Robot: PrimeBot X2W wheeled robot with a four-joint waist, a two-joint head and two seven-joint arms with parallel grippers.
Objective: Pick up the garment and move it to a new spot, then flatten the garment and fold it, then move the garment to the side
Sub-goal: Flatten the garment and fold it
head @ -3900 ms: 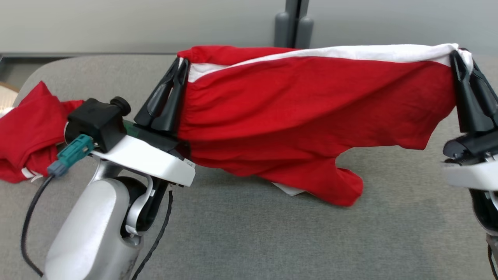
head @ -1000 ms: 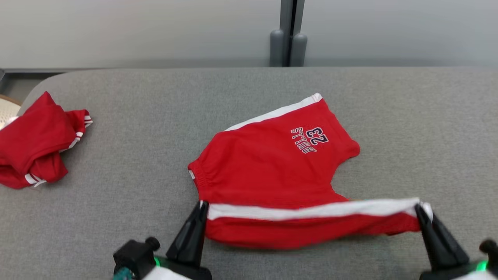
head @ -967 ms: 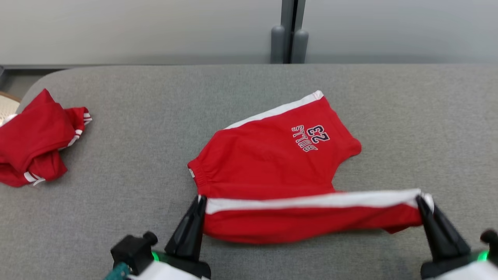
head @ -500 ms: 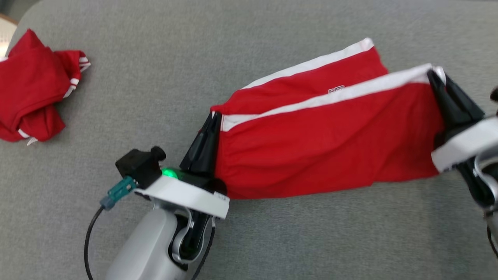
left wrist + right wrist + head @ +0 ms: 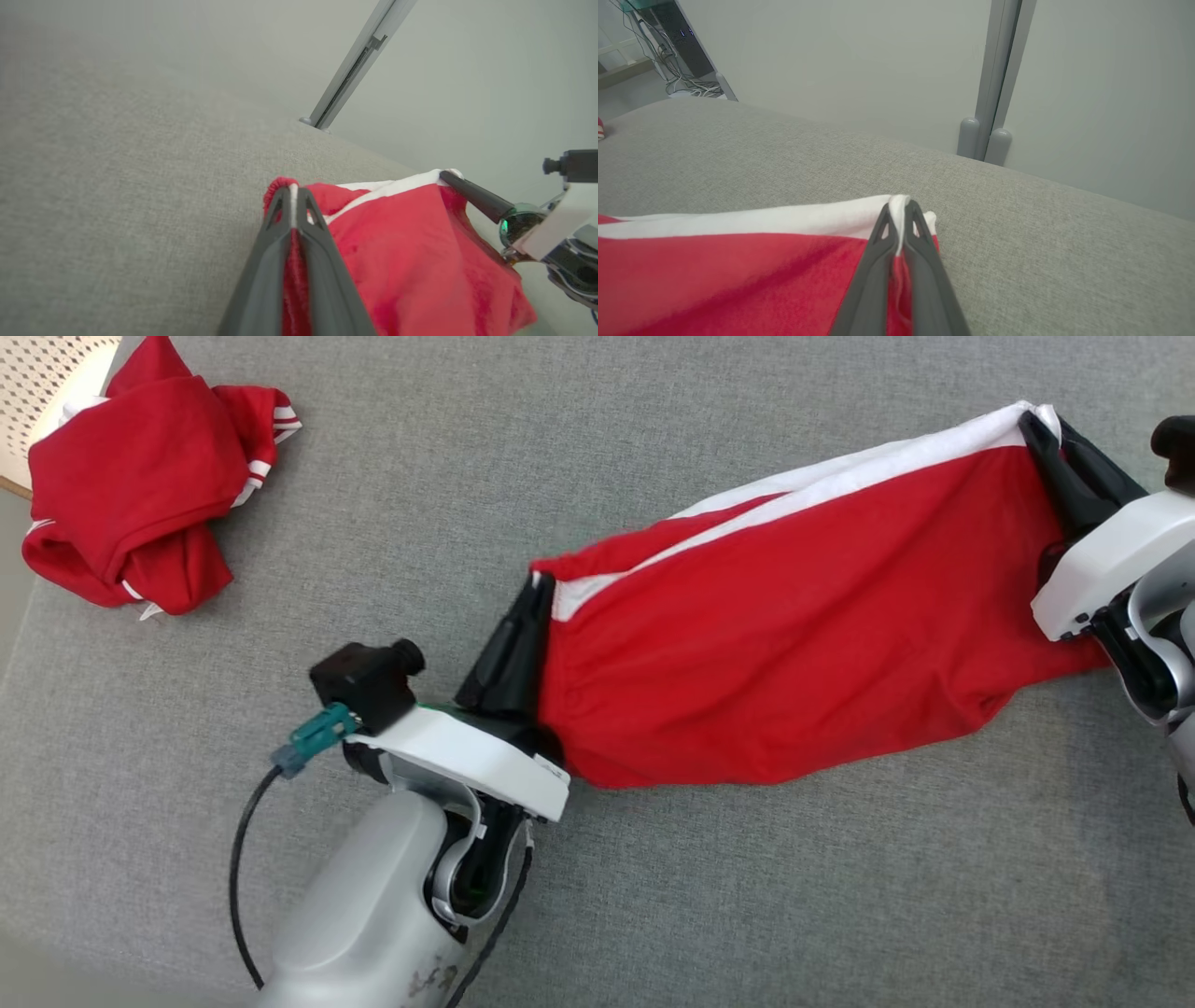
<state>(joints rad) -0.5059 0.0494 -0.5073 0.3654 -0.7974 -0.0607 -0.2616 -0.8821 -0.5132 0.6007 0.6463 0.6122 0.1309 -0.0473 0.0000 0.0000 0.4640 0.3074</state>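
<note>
Holding phase, mid-fold by my reading.

Near, lower centre of the head view: left claw (image 5: 539, 586) is clamped on the gathered waistband end of the garment (image 5: 794, 635). In the left wrist view, red cloth and a sliver of white sit pinched between the closed fingers.

Middle: the garment runs from frame centre to the upper right, strung between the two claws. Its top edge, the white stripe (image 5: 896, 462), is pulled taut. The red body sags below in soft wrinkles, and the lower edge appears to rest on the surface (image 5: 747, 915), though contact is not certain. A second white line shows just behind the held stripe, so the cloth looks doubled, leg over leg.

Upper right: right claw (image 5: 1030, 422) is shut tight on the hem end of the same stripe. The right wrist view shows white cloth between the tips.

Far, upper left: second garment (image 5: 140, 495), crumpled and well apart, lies at the surface edge beside a pale perforated thing (image 5: 56, 383).

Progress, judged:
- Pick-up and new spot: looks done, since the garment is mid-surface.
- Flatten: cannot confirm.
- Fold: in hand, with the halves brought together but not laid down.
- Left to do: lower it, let go, smooth it, perhaps fold again, then move it aside.
</note>
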